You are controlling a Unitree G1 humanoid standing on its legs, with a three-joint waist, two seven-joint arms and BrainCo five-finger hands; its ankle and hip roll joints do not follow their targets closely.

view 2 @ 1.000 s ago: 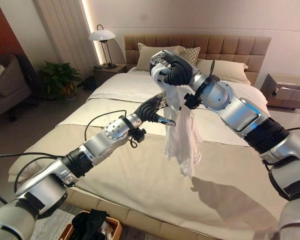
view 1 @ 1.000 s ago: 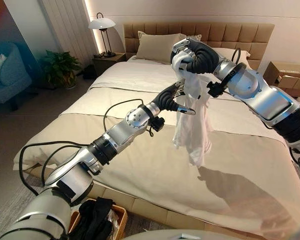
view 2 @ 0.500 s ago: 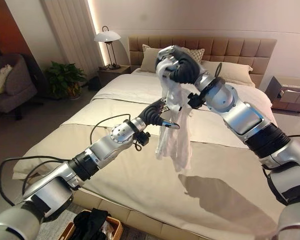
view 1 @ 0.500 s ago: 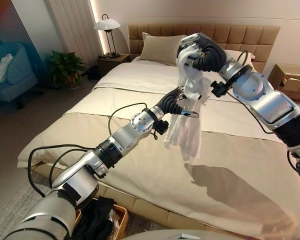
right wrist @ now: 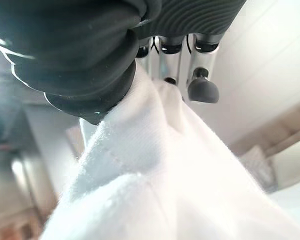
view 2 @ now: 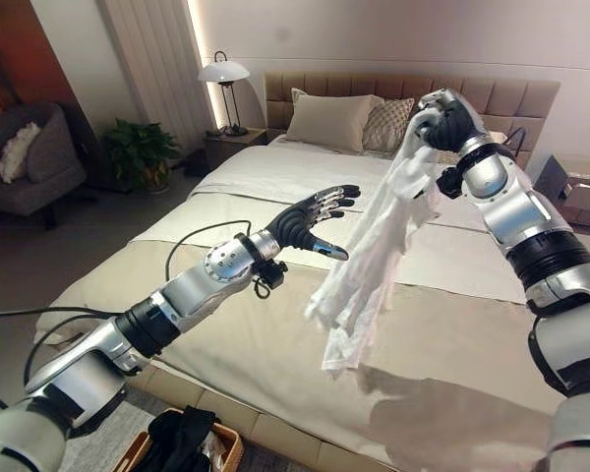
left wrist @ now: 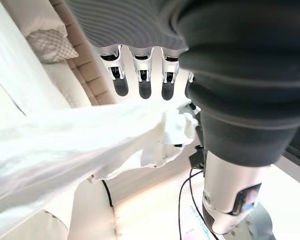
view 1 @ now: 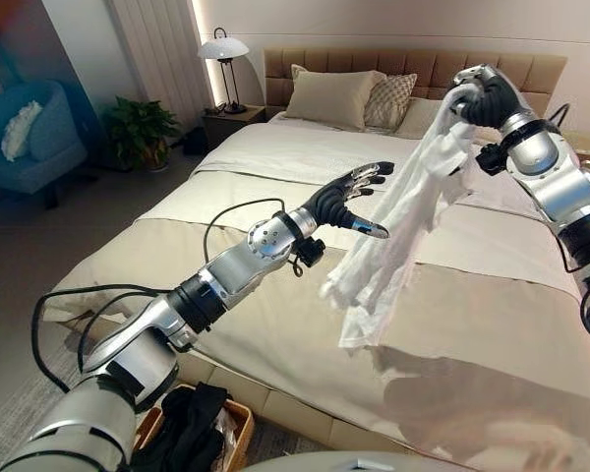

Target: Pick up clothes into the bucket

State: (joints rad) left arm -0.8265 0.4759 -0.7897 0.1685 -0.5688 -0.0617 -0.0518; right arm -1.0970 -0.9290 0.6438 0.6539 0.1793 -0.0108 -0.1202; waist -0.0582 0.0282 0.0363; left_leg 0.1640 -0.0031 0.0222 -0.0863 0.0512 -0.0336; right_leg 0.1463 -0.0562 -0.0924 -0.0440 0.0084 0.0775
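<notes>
Aloft — white garment (view 1: 403, 231) in right hand (view 1: 480, 96)

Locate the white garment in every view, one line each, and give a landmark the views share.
Left eye view: white garment hangs right of centre from the raised right hand.
Right eye view: garment at centre right, below the same hand.
Left wrist view: spread across the lower left.
Right wrist view: bunched close under the fingers.
Shared landmark: patterned pillow at the headboard.

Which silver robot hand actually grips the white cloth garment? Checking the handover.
The right hand, curled round the white garment; the left hand is open beside it.
</notes>
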